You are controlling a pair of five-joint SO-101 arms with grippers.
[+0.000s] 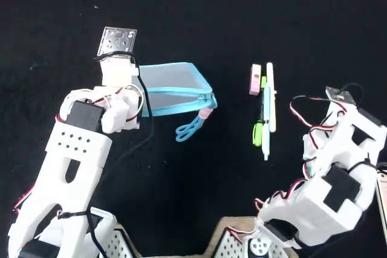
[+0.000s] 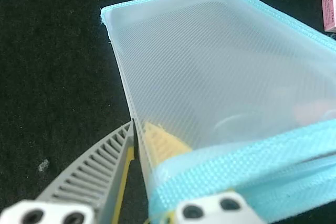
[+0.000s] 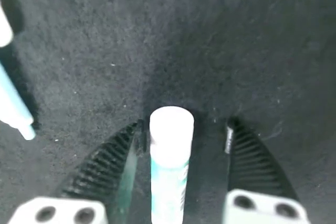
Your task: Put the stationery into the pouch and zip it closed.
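Between the wide-set fingers of the right gripper [image 3: 184, 124] sits a white-and-teal tube [image 3: 170, 150], close to one finger and clear of the other. The step looks like grasping it, so close squarely before lifting. Beyond, pens [image 1: 269, 104] lie on the black surface [image 1: 242, 22]. Farther off, the left gripper [image 2: 140, 127] pinches the pouch [image 2: 220, 66] wall; bring the tube in along the zip band [image 2: 252, 166].

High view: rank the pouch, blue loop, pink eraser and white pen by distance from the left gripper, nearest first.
1. The pouch: its left end is in the left gripper fingers.
2. The blue loop: at the pouch's right corner, toward the arms.
3. The pink eraser: further right, past a bare gap.
4. The white pen: just right of the eraser, farthest.
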